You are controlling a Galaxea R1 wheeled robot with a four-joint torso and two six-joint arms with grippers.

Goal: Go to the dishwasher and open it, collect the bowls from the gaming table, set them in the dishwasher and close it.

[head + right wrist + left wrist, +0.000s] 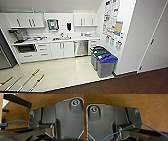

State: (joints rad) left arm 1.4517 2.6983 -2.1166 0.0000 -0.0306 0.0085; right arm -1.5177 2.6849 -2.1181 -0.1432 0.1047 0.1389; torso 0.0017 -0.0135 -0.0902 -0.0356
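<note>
The dishwasher [81, 48] has a stainless-steel front and stands shut under the white counter [75, 40], between white cabinet doors, at the far side of a kitchenette. It is several steps ahead of me across a pale floor [62, 70]. The bowls are out of view, and the gaming table's edge shows at the lower left. In both wrist views my arms' dark plates hang over a brown wood-grain surface [154, 109], and a thin blue cable [149, 126] crosses in front.
Three grey bins stand against the right wall, the nearest with a blue lid [107, 58], just right of the dishwasher. Thin rods with orange handles [35, 73] lie at the lower left. Dark brown carpet [125, 85] lies before me. A white door [157, 50] is at the right.
</note>
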